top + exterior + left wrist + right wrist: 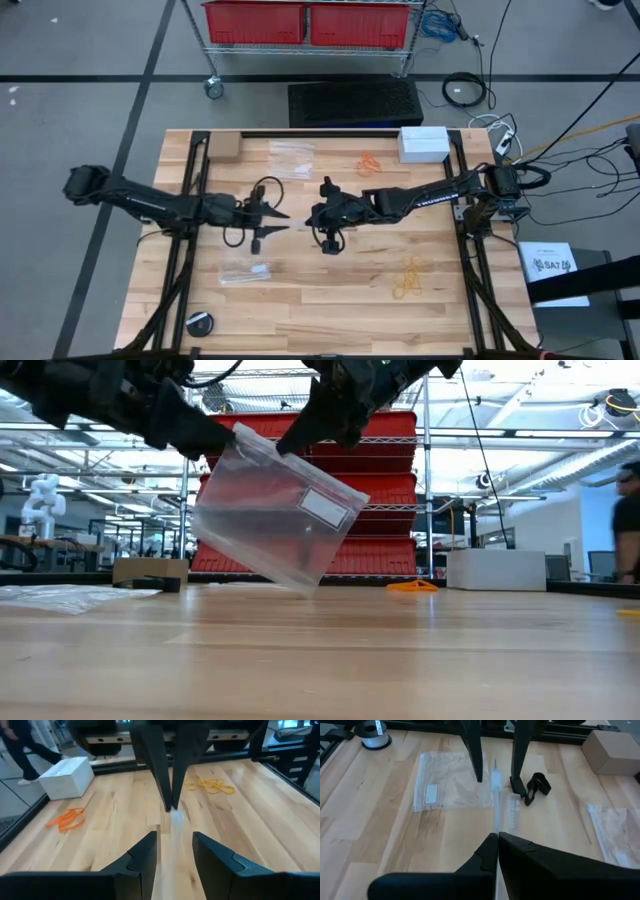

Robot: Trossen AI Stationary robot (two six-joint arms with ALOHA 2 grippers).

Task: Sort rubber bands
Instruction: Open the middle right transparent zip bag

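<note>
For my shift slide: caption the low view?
Right gripper holds a clear bag aloft; left gripper open at its other top corner.

The high camera is looking straight down from well above, taking in the whole worktop [330,300] and the floor around it. The low camera is sitting at worktop level, facing level across the boards toward the red bins [360,490] in the room behind. Each wrist camera is riding close behind its own arm's jaws, facing the opposite arm across the middle of the worktop. The white box [424,143] is showing in the high, low and left wrist views.
</note>
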